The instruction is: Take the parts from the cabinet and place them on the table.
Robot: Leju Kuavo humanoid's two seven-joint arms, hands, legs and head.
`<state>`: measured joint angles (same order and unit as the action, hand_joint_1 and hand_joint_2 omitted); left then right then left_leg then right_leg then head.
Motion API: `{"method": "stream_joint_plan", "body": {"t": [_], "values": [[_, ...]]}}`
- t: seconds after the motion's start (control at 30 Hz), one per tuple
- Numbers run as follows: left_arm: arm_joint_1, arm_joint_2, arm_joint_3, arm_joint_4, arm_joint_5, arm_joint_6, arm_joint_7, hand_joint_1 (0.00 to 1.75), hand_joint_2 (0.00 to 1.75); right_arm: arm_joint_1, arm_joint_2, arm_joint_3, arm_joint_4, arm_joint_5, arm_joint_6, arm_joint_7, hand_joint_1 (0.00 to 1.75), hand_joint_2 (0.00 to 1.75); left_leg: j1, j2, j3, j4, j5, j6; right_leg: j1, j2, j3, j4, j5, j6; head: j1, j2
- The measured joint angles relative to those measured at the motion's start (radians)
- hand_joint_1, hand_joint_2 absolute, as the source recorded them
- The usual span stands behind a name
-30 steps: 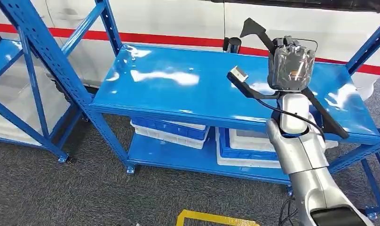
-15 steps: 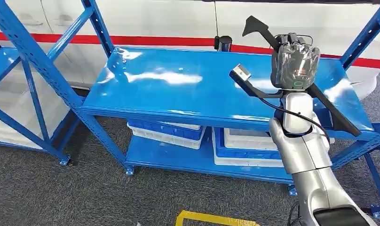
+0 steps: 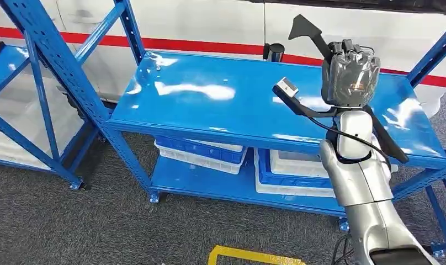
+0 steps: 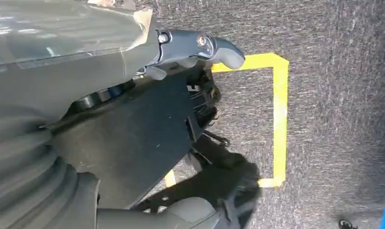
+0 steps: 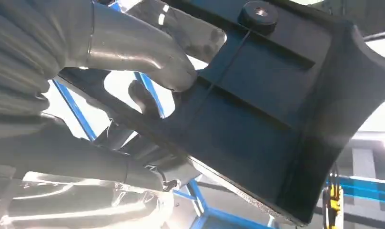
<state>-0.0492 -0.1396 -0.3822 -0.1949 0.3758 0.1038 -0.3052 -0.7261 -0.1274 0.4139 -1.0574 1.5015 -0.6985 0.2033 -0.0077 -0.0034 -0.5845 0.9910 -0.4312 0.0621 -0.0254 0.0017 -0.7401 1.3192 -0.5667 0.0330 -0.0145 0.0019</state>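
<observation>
While head view shows right robot hand (image 3: 350, 77) gripping black part (image 3: 303, 107) above table (image 3: 210, 105) — wrist view shows thumb (image 5: 147, 52) pressing it.

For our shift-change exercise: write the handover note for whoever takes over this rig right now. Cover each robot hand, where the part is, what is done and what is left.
Right robot hand: grips the black part, raised above the top of the blue table, not touching it.
Left robot hand: hangs over the grey carpet beside the yellow floor marking; it is open.
Done: the part is in hand and over the table.
Left: lower it onto the tabletop, release, withdraw the arm.
Also there: white and blue bins on the lower shelf.
</observation>
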Motion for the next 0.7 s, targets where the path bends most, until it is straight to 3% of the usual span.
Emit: {"method": "stream_joint_plan", "body": {"t": [0.03, 0.1, 0.13, 0.17, 0.2, 0.27, 0.3, 0.33, 0.37, 0.43, 0.47, 0.5, 0.53, 0.63, 0.67, 0.7], "values": [[0.0, 0.0, 0.0, 0.0, 0.0, 0.0, 0.0, 0.0, 1.75, 0.002, 0.0, 0.0, 0.0, 0.0, 0.0, 0.0, 1.75, 1.75, -0.001, -0.001, 0.0, 0.001, 0.0, 0.0, 0.0, 0.0, 0.027, -0.049, 0.022, 0.007, 0.001, 0.0], [-0.001, -0.002, 0.0, 0.0, 0.0, -0.001, 0.0, 0.0, 1.75, 0.001, 0.0, -0.004, -0.004, 0.0, 0.0, 0.0, 1.75, 1.75, -0.001, -0.003, 0.0, 0.007, -0.001, -0.002, 0.0, 0.0, 0.125, -0.236, 0.092, 0.021, 0.001, 0.0], [-0.002, -0.003, 0.0, 0.0, 0.0, -0.001, 0.0, 0.0, 1.75, 0.0, 0.0, -0.007, -0.008, 0.0, 0.0, 0.0, 1.75, 1.75, -0.002, -0.004, -0.003, 0.013, -0.004, -0.006, 0.0, -0.002, 0.157, -0.314, 0.104, 0.018, 0.002, 0.0], [-0.003, -0.003, 0.0, 0.0, 0.0, -0.001, -0.001, 0.0, 1.75, 0.0, 0.001, -0.008, -0.01, 0.0, 0.0, -0.001, 1.75, 1.75, -0.009, -0.005, -0.011, 0.017, -0.005, -0.01, 0.008, -0.001, 0.166, -0.312, 0.108, 0.01, 0.0, 0.0], [-0.002, -0.002, 0.0, 0.0, 0.0, -0.003, -0.001, 0.0, 1.75, 0.001, 0.001, -0.008, -0.013, 0.0, 0.002, -0.001, 1.75, 1.75, -0.008, -0.005, -0.014, 0.019, -0.004, -0.012, 0.006, 0.001, 0.161, -0.31, 0.111, 0.004, 0.0, 0.0], [-0.001, -0.003, 0.0, 0.0, 0.0, -0.005, -0.001, 0.0, 1.75, 0.008, 0.001, -0.013, -0.018, 0.0, 0.01, -0.001, 1.75, 1.75, -0.005, -0.005, -0.014, 0.017, 0.001, -0.021, 0.01, 0.001, 0.158, -0.309, 0.113, 0.0, 0.0, 0.0], [-0.001, -0.002, 0.0, 0.0, 0.0, -0.006, -0.001, 0.0, 1.75, 0.009, 0.001, -0.016, -0.021, 0.0, 0.011, -0.001, 1.75, 1.75, -0.005, -0.006, -0.018, 0.021, -0.003, -0.025, -0.001, 0.001, 0.158, -0.314, 0.119, -0.009, 0.001, 0.0], [-0.001, -0.002, -0.001, 0.0, 0.0, -0.007, -0.001, 0.0, 1.75, 0.008, 0.001, -0.018, -0.026, 0.0, 0.012, -0.001, 1.75, 1.75, -0.003, -0.004, -0.023, 0.038, -0.024, -0.035, -0.003, 0.0, 0.159, -0.315, 0.122, -0.012, -0.002, 0.0], [-0.001, -0.002, -0.003, 0.0, 0.0, -0.009, -0.001, 0.0, 1.75, 0.009, 0.001, -0.02, -0.03, 0.0, 0.013, -0.001, 1.75, 1.75, 0.0, -0.003, -0.04, 0.087, -0.063, -0.043, -0.004, 0.0, 0.157, -0.315, 0.124, -0.017, -0.004, 0.0], [-0.003, 0.0, -0.006, 0.0, 0.0, -0.009, -0.002, 0.0, 1.75, 0.011, 0.001, -0.023, -0.031, 0.0, 0.014, -0.002, 1.75, 1.75, 0.008, 0.0, -0.108, 0.25, -0.148, -0.054, -0.004, -0.001, 0.152, -0.314, 0.126, -0.021, -0.005, 0.0], [-0.004, 0.0, -0.008, 0.0, 0.0, -0.009, -0.003, 0.0, 1.75, 0.014, 0.001, -0.024, -0.031, 0.0, 0.014, -0.002, 1.75, 1.75, 0.01, 0.0, -0.135, 0.315, -0.173, -0.057, -0.003, -0.002, 0.15, -0.314, 0.127, -0.02, -0.004, 0.0], [-0.006, -0.001, -0.009, 0.0, 0.0, -0.01, -0.003, 0.0, 1.75, 0.019, 0.001, -0.023, -0.031, 0.0, 0.014, -0.002, 1.75, 1.75, 0.012, 0.001, -0.141, 0.339, -0.173, -0.058, -0.003, -0.002, 0.148, -0.313, 0.129, -0.023, -0.004, 0.0], [-0.007, -0.001, -0.01, 0.0, 0.0, -0.01, -0.003, 0.0, 1.75, 0.023, 0.001, -0.023, -0.031, 0.0, 0.014, -0.003, 1.75, 1.75, 0.012, 0.001, -0.121, 0.31, -0.151, -0.057, -0.004, -0.003, 0.149, -0.313, 0.13, -0.022, -0.005, 0.0], [-0.003, 0.001, -0.014, 0.0, 0.0, -0.01, -0.002, 0.0, 1.75, 0.024, 0.001, -0.026, -0.035, 0.0, 0.014, -0.003, 1.75, 1.75, 0.012, 0.0, 0.022, 0.06, -0.038, -0.041, -0.004, -0.001, 0.151, -0.314, 0.133, -0.017, -0.005, 0.0], [-0.005, 0.002, -0.014, 0.0, 0.0, -0.01, -0.001, 0.0, 1.75, 0.023, 0.001, -0.028, -0.037, 0.0, 0.014, -0.003, 1.75, 1.75, 0.007, -0.001, 0.043, 0.019, -0.051, -0.036, 0.003, -0.001, 0.147, -0.313, 0.136, -0.012, -0.003, 0.0], [-0.007, 0.002, -0.014, 0.0, 0.0, -0.01, -0.002, 0.0, 1.75, 0.022, 0.001, -0.03, -0.038, 0.0, 0.013, -0.003, 1.75, 1.75, 0.004, -0.002, 0.037, 0.017, -0.047, -0.034, 0.002, -0.002, 0.143, -0.312, 0.14, -0.006, -0.003, 0.0]]}}
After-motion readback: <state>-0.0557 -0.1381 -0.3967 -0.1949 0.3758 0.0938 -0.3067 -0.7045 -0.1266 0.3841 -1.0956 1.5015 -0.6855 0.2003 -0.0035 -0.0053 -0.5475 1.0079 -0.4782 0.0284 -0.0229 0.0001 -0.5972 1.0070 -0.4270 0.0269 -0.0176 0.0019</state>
